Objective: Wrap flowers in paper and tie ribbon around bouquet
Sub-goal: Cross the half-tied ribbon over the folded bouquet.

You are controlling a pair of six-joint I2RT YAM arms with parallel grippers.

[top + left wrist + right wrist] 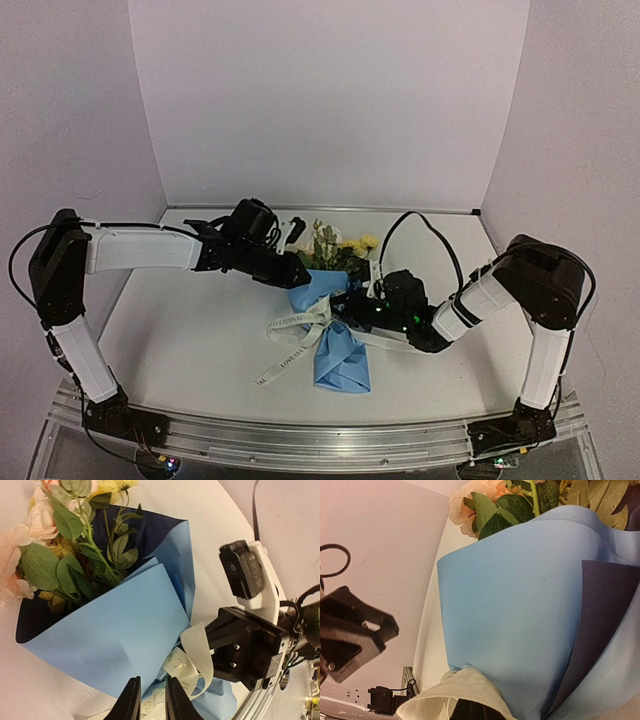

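Nearest the lens in the overhead view: metal rail (320, 440) along the near edge of the tabletop (190, 340), both arm bases bolted to it.

Bouquet (335, 320) lies flat, mid-tabletop, between the two arms. Long axis runs near to far. Flowers (335, 245) point at the back wall (320, 100); the crumpled tail of the paper (342, 365) points back toward the rail.

Ribbon (300, 320) is bunched at the waist of the cone, on its left side. One lettered tail trails off near-left across the tabletop.

Left end effector (152, 702) reaches in from the left, above the cone's waist. Fingers (131, 702) stand a narrow gap apart, ribbon and paper showing in the gap. Whether they pinch anything, I cannot tell.

Right end effector (365, 300) comes in low from the right, against the cone. Its fingers are pressed together on a loop of ribbon.

Only the wrist views give these:
- The paper's inner face is dark navy, the outer light blue.
- Left wrist shows green leaves and thin stems inside the cone mouth, pink blooms at the far left, and the ribbon loop running into the right end effector.
- Right wrist shows ribbed ribbon weave at the bottom edge and the left end effector as a dark block off to the left.

Only the overhead view shows the whole bouquet and both arms.

Surface is plain white and matte. Pale lilac walls close the tabletop in on three sides.
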